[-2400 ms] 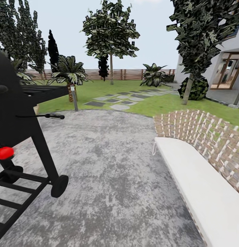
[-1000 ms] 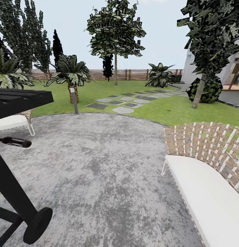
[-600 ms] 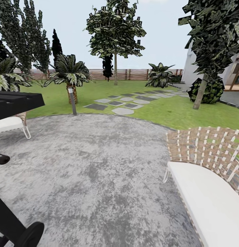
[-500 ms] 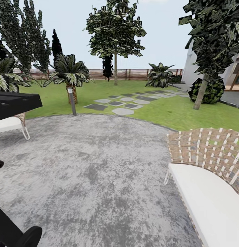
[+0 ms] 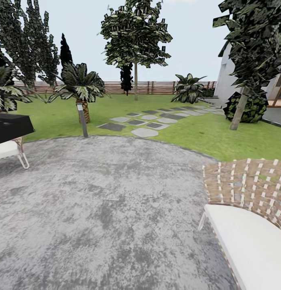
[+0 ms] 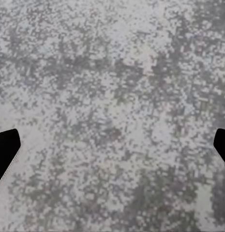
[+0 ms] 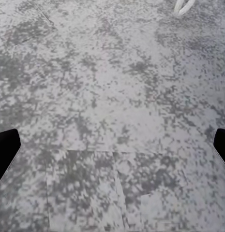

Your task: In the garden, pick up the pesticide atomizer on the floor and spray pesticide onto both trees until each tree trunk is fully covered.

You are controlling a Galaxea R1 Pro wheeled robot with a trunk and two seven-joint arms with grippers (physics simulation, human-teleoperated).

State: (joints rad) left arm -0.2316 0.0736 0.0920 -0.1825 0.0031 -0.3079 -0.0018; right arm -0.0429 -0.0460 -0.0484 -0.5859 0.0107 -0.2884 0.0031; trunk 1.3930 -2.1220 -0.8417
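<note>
Two trees stand ahead in the head view. One tree point(image 5: 135, 36) rises at the far middle of the lawn on a thin straight trunk point(image 5: 136, 85). The other tree point(image 5: 255, 36) is at the right, its leaning trunk point(image 5: 239, 112) in front of a dark bush. Stone slabs of the floor point(image 5: 144, 131) cross the grass toward them. The pesticide atomizer is out of view. My left gripper point(image 6: 112, 150) is open over mottled grey paving, fingertips point(image 6: 5, 149) wide apart with nothing between. My right gripper point(image 7: 112, 150) is open the same way above the paving.
I am on a round grey patio point(image 5: 112, 209). A wicker bench with a white cushion point(image 5: 249, 233) is close at the right. A black grill edge point(image 5: 11, 125) and a white chair point(image 5: 7, 150) sit at the left. A bollard lamp point(image 5: 81, 119) and a palm plant point(image 5: 79, 84) border the lawn.
The whole view has shifted: the camera moved forward, so the black grill slid off to the left and the lawn and slabs look nearer. Nothing in the scene itself has moved.
</note>
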